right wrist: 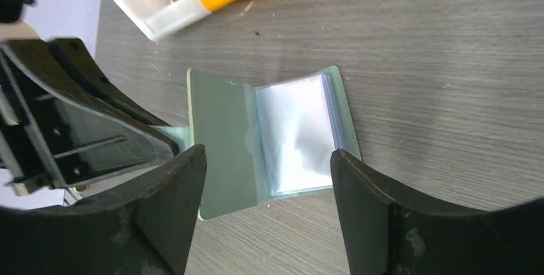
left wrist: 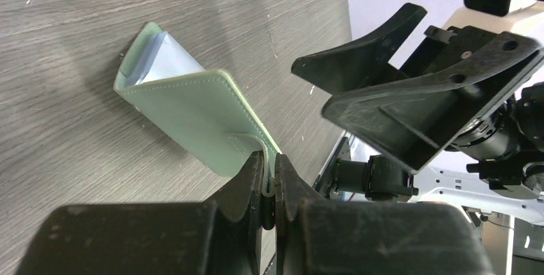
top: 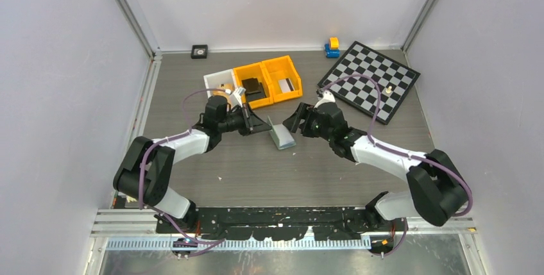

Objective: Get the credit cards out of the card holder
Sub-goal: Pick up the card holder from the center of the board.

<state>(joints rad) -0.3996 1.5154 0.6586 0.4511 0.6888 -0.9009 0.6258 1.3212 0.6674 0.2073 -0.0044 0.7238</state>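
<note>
Glare whitens the clear sleeves of the open card holder, so whether any credit cards sit inside cannot be told. From overhead the holder shows only as a small pale green wedge, and the bins can be seen to contain a few small items.

The card holder hangs above the middle of the worktop, with one cover raised. The left tool reaches in from the left and is clamped tight on the edge of that raised sage-green cover. The right tool sits just right of the holder, pointed at it, jaws spread wide and gripping nothing. The sleeves show between its fingers.

Farther back stand a white bin and two orange bins. A checkerboard lies at the far right, with a blue and yellow toy beyond it.
</note>
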